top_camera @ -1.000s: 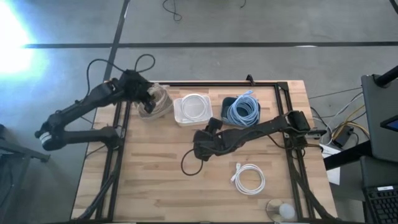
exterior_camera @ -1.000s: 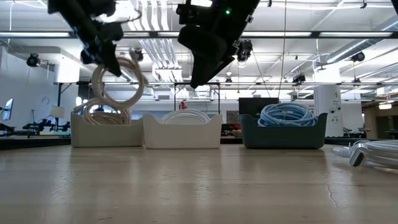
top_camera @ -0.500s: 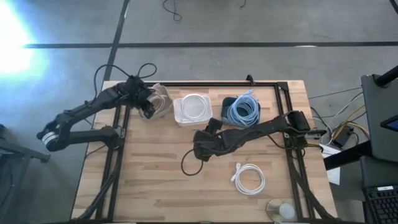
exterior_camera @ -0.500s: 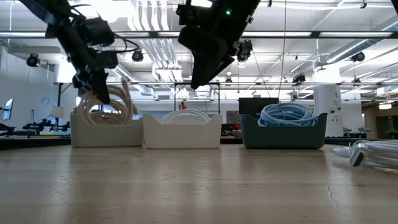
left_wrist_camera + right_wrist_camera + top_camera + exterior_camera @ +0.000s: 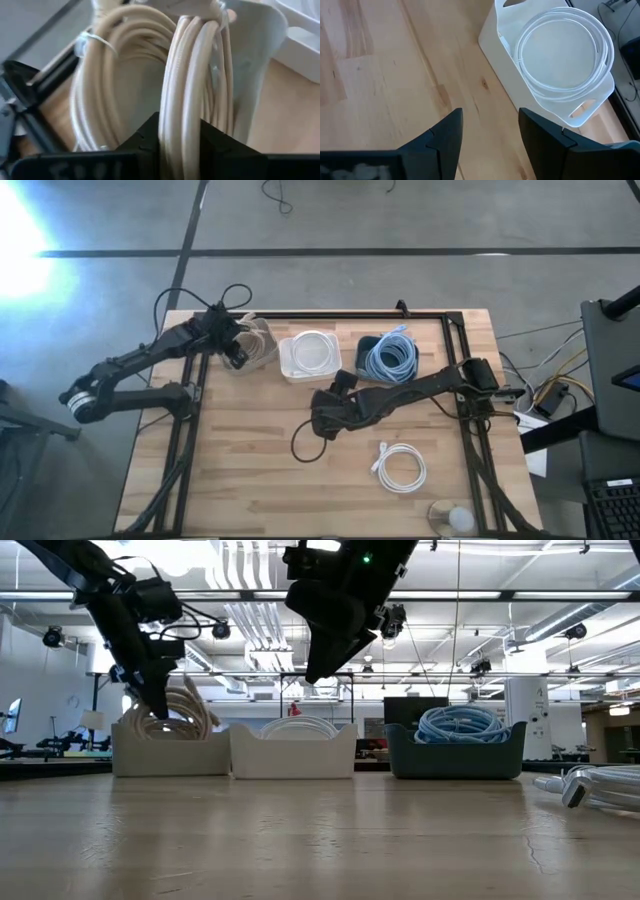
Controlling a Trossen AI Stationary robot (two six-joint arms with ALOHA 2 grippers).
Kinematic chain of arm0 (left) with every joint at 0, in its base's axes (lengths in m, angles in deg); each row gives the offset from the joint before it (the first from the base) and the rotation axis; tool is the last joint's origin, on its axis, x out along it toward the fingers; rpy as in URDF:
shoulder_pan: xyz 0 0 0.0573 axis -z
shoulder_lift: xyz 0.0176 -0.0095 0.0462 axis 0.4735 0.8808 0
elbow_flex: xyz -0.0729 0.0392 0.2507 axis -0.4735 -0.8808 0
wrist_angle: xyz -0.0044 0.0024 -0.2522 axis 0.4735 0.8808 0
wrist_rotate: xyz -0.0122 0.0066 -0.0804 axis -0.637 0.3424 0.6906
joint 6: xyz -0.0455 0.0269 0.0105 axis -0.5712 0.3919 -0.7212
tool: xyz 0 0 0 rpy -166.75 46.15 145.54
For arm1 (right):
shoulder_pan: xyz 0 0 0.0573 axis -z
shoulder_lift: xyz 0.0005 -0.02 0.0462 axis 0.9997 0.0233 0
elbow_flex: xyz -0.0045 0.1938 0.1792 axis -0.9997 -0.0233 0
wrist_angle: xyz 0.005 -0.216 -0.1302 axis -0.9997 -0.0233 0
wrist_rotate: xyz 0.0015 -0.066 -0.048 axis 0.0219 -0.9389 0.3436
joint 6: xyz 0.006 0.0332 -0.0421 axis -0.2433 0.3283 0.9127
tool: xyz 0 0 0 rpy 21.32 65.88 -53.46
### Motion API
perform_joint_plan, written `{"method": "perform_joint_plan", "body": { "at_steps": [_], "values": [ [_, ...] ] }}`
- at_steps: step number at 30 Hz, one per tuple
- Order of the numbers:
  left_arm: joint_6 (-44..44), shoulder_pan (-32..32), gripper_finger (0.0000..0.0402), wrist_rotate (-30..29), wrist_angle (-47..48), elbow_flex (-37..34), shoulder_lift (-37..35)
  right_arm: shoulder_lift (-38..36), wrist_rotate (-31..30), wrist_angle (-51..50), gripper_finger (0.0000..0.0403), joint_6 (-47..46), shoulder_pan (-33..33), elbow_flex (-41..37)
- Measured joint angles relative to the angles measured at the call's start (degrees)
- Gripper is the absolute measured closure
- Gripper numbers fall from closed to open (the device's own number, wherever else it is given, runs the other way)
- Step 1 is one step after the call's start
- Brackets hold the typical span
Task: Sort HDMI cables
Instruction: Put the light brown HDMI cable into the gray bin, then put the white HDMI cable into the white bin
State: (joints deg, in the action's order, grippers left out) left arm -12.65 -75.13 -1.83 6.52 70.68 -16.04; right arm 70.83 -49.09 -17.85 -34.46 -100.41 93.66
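My left gripper [image 5: 236, 348] [image 5: 150, 690] reaches into the beige bin [image 5: 262, 352] at the table's far left and is opening around a beige HDMI cable coil [image 5: 192, 75] [image 5: 190, 708]. Another beige coil [image 5: 102, 95] lies in that bin. My right gripper [image 5: 324, 420] [image 5: 490, 134] hangs open above the table's middle, touching nothing. White coils rest in the white bin [image 5: 310, 356] [image 5: 560, 55]. Light blue coils fill the dark bin [image 5: 390, 358]. One white coil [image 5: 402, 467] lies flat on the table at the near right. My left gripper has the beige coil's bundled strands [image 5: 181, 131] between its two fingers, which lie across the strands. It comes slanting down from the table's left. The coil stands on edge, and its lower part is sunk inside the beige bin [image 5: 170, 748].
The three bins stand in a row along the far edge inside a black frame [image 5: 455, 370]. A loose black wire [image 5: 300, 442] loops below my right arm. A round pale object [image 5: 455, 518] sits at the near right corner. Bare wood lies at the near left.
My left gripper has moved down and slightly toward the table's left, carrying the beige coil from above the beige bin down into it. The coil hung clear over the bin before; its lower part now sits inside. The gripper has opened slightly.
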Motion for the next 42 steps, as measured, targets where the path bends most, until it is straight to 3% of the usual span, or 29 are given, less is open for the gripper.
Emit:
{"method": "perform_joint_plan", "body": {
  "at_steps": [6,9,13,17,22,31,38,42],
  "values": [
    [1.0,0.0,0.0290,-1.7,4.0,3.6,-0.1,0.0,0.1,0.0,0.0213,0.0,0.0,0.0],
    [2.2,0.1,0.0277,-5.9,6.2,5.6,-0.2,0.0,0.3,0.0,0.0213,0.0,0.0,0.0],
    [2.3,0.1,0.0261,-13.8,8.8,7.7,-0.6,0.0,4.6,0.0,0.0213,0.0,0.0,0.0],
    [0.1,0.2,0.0255,-13.4,10.4,8.6,-2.0,0.0,11.5,-0.5,0.0213,-3.1,-0.2,0.0],
    [-1.3,0.3,0.0255,-4.6,10.2,9.7,-4.7,-1.6,18.7,-9.4,0.0213,-13.8,-0.5,0.0],
    [-3.6,1.5,0.0255,12.7,2.6,9.1,-12.8,-5.7,20.1,-27.5,0.0213,-28.3,-4.9,-1.3],
    [-8.6,3.4,0.0255,22.6,-5.5,4.5,-16.8,-7.1,33.8,-28.5,0.0213,-30.5,-9.0,-7.9],
    [-10.9,4.8,0.0255,25.2,-11.6,1.5,-17.1,-8.3,40.2,-28.6,0.0213,-33.7,-10.3,-13.7]
  ]
}}
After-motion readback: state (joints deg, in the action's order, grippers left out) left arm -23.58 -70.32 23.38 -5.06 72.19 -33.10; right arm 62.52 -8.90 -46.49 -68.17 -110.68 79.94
